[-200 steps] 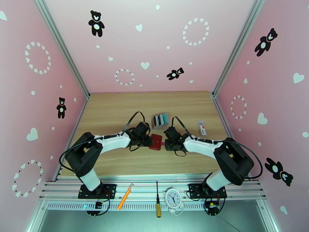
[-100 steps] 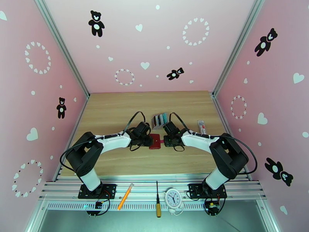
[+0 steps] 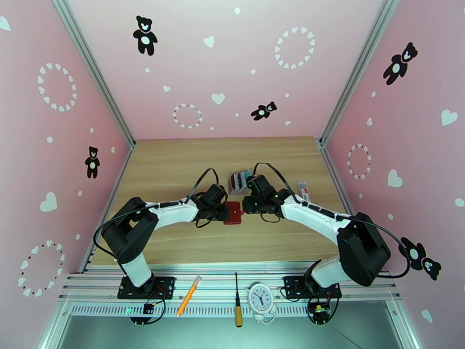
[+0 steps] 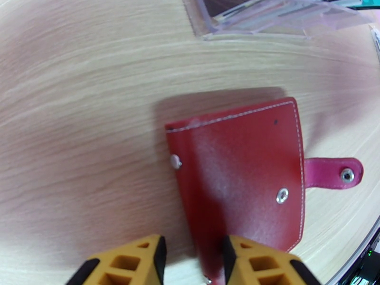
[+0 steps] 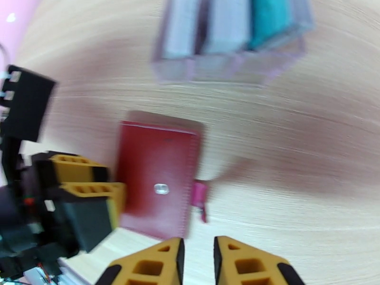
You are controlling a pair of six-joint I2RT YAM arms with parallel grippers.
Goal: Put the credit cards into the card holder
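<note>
Wallet (image 3: 233, 213) lies closed at mid-table, its snap tab (image 4: 332, 173) undone. My left gripper (image 4: 193, 252) is open at the wallet's spine edge. Right gripper (image 5: 198, 257) hovers by the tab side, fingers a narrow gap apart and empty. Cards (image 5: 270, 17) stand in the clear rack (image 5: 228, 72) just beyond, toward the far edge.

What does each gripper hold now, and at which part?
Left gripper holds nothing, open at the card holder's edge opposite the snap tab; right gripper holds nothing.

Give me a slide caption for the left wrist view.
Left gripper open at the edge of a closed red wallet, snap tab undone, clear card stand beyond.
</note>
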